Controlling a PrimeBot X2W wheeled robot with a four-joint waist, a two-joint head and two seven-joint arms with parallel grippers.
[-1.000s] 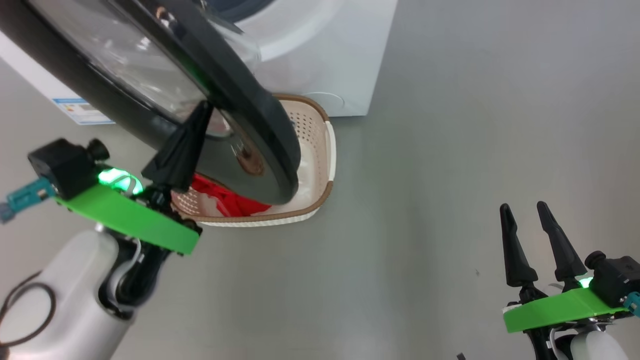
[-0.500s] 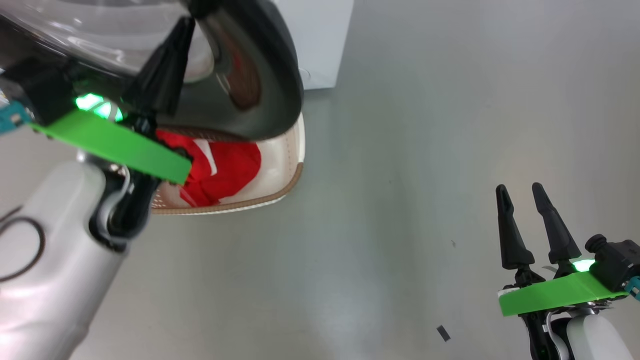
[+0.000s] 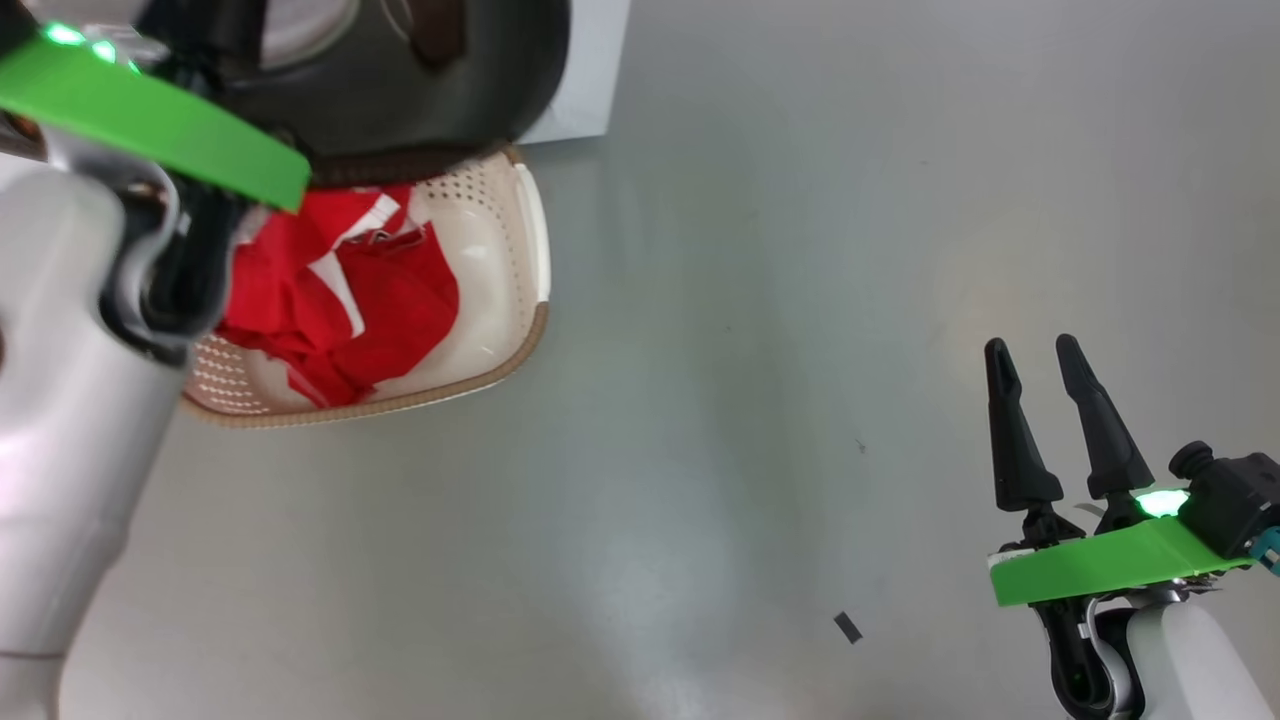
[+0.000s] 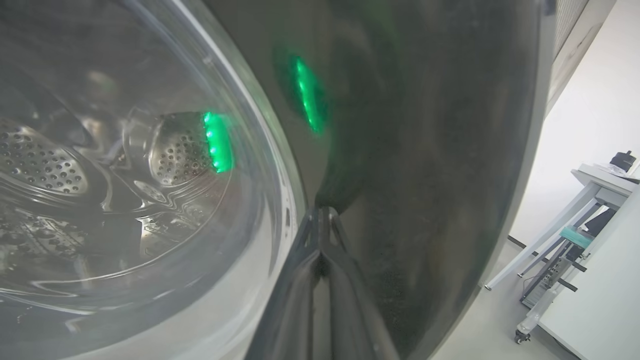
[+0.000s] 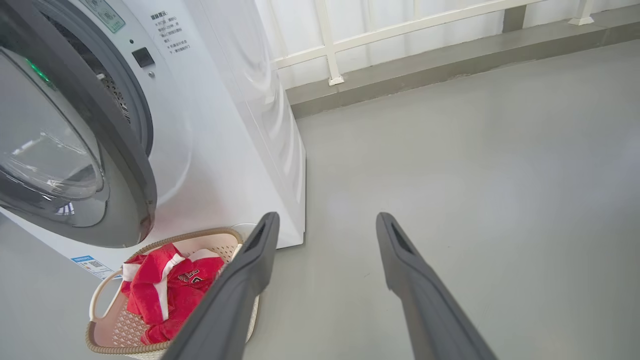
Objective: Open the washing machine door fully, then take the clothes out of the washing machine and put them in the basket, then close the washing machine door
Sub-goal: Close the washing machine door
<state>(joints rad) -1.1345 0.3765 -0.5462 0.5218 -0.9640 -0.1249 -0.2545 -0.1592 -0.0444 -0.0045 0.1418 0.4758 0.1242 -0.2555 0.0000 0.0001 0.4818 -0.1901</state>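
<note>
On the grey floor (image 3: 700, 250), edged by a white railing (image 5: 327, 45), the basket (image 3: 490, 260) of red clothes (image 3: 330, 300) sits at the front corner of the washing machine (image 5: 225, 125) under its open door (image 5: 127, 175), whose black rim meets the left gripper (image 4: 320, 215), jaws pressed together; the right gripper (image 3: 1031, 345) has jaws spread.

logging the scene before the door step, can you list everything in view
washing machine: one, white, back left on the floor
washing machine door: one, black rim with clear glass, swung open above the basket
basket: one, cream with brown rim, on the floor in front of the machine
clothes: one heap, red with white trim, inside the basket; garment count unclear
label: one, blue and white, low on the machine front
scrap: one, dark, on the grey floor near the right arm
railing: one, white, behind the machine
table: one, pale grey, far side of the room
left gripper: shut, dark fingers against the door rim
right gripper: open, empty, over bare floor
</note>
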